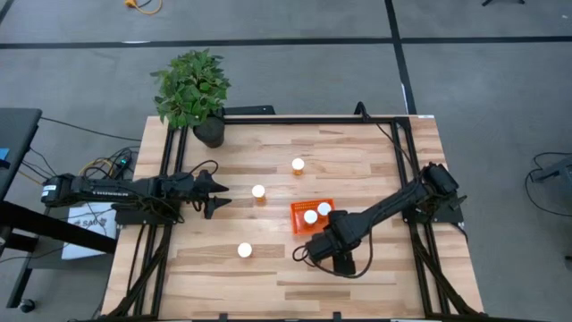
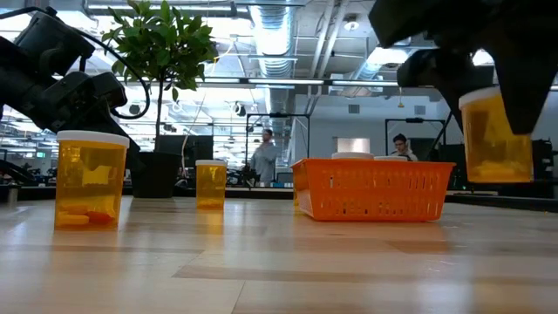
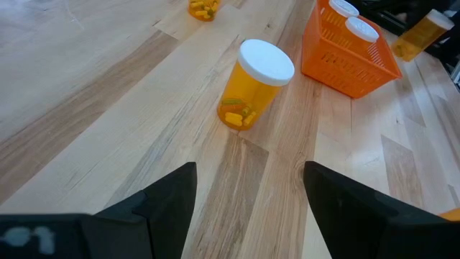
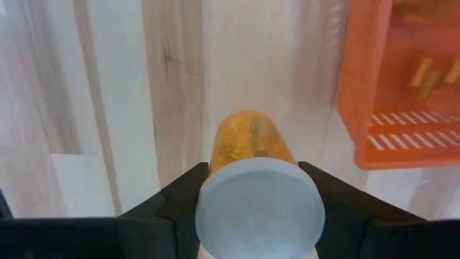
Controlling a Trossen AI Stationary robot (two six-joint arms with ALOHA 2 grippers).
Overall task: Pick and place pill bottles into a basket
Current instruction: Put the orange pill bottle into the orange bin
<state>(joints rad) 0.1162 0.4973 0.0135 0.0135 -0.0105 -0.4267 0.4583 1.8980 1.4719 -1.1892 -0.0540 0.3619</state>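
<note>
Right gripper (image 4: 251, 188) pinches a light, slick pill bottle (image 4: 253, 180) just under its cap, lifted beside the basket (image 1: 298, 216), near the bench's front edge; left gripper (image 3: 248, 191) spread wide

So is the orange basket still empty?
No, the high view shows two white-capped pill bottles already standing inside the orange basket.
</note>
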